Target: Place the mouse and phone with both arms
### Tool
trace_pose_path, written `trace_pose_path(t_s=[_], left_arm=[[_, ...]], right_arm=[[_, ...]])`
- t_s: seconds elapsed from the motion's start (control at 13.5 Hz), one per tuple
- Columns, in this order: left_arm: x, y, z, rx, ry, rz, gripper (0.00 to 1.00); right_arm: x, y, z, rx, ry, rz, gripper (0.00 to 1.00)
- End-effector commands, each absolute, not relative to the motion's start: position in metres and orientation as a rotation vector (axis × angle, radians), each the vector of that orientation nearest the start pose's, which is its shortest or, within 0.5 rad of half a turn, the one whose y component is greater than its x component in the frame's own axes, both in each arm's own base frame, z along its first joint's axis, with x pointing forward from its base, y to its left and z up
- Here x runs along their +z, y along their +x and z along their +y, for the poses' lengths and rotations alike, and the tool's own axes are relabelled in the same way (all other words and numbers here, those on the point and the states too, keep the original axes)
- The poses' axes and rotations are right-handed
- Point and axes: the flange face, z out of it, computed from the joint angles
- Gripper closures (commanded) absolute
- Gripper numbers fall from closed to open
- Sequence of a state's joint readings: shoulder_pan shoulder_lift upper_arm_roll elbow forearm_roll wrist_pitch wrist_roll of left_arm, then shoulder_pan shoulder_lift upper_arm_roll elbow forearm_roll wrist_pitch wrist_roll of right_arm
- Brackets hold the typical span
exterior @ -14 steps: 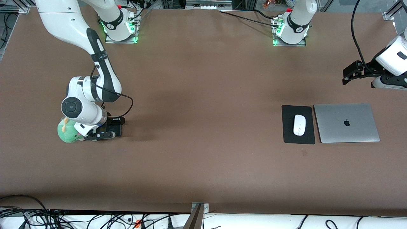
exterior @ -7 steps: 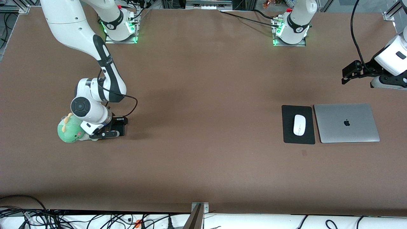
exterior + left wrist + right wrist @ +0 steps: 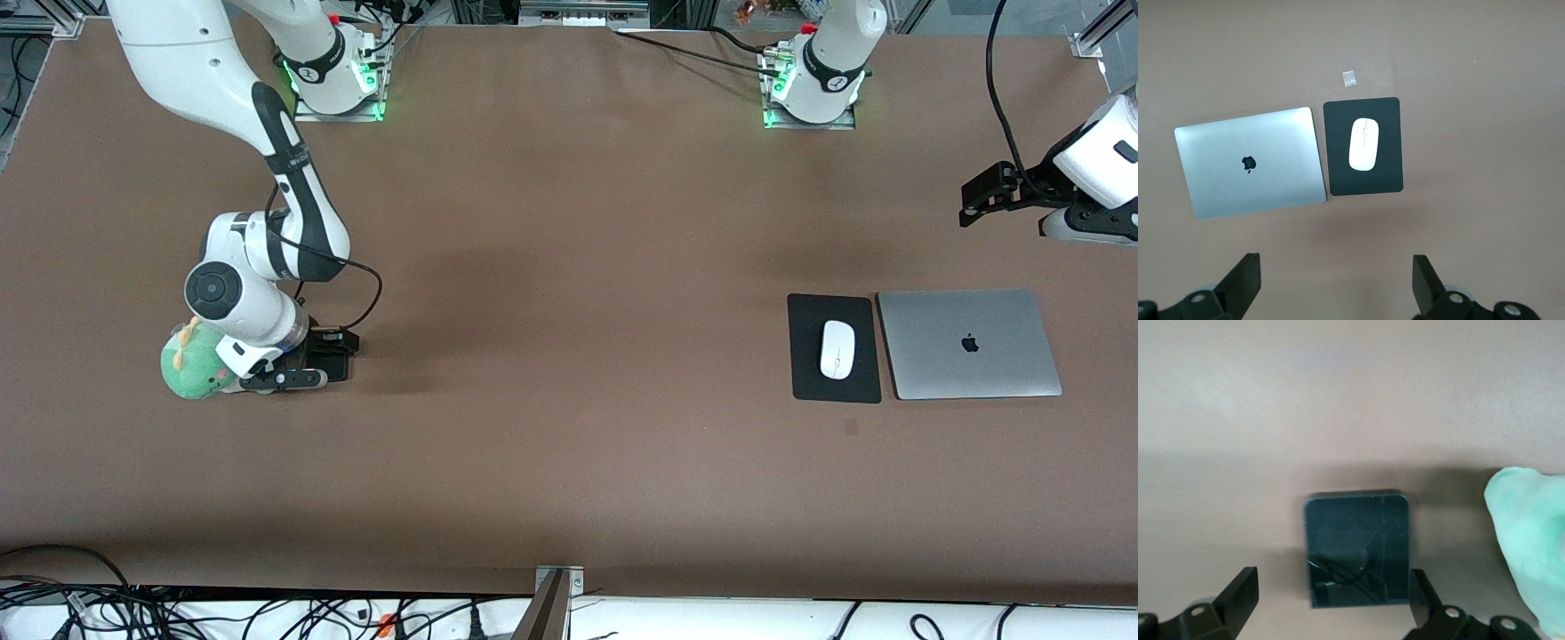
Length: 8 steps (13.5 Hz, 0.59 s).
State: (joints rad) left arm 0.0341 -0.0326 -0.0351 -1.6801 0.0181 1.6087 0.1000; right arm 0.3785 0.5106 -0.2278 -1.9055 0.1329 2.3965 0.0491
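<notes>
Table: brown table top (image 3: pixel 569 267), wide and mostly bare — cables hang along the edge closest to the front camera.

Mouse: the mouse (image 3: pixel 836 348) lies flat on the mouse pad (image 3: pixel 805 373). The pad gives it a soft, tidy home. It looks like this half of the job is done.

Laptop: the laptop (image 3: pixel 969 343) is shut and sits just beside the pad, at the pad's 3 o'clock in the front view. Pad and laptop make a little desk at the left arm's end of the table.

Phone: the phone (image 3: pixel 1357 547) lies flat on the table at the right arm's end, mostly hidden under the arm in the front view. The green plush toy (image 3: pixel 191 369) sits right next to it, at about its 9 o'clock in that view.

Right gripper: the right gripper (image 3: pixel 307 366) is low over the phone. Its fingers (image 3: pixel 1238 597) are spread apart, one on each side of the phone, not squeezing it. I think it sits this way because it has just let go of the phone.

Left gripper: the left gripper (image 3: pixel 978 203) waits high up, at about the laptop's 12 o'clock in the front view — its fingers (image 3: pixel 1245 280) are apart and it holds nothing. Its camera looks down on the mouse.
</notes>
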Motion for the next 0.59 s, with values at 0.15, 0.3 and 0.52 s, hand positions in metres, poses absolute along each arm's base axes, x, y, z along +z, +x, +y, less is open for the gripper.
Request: trace_pose_path(t_s=[0.15,0.3,0.52], left_arm=[[0.600,0.544,-0.001,0.056,-3.129,0.176,0.00],[0.600,0.543,-0.004,0.061,-3.129,0.181,0.00],[0.606,0.540,-0.005,0.068,-3.128,0.183,0.00]], right_arm=[[0.365,0.602,0.116,0.024,-3.085,0.059,0.00],[0.428,0.586,0.112,0.086,-3.070,0.074,0.00],[0.521,0.544,0.096,0.092,-3.076,0.042,0.00]])
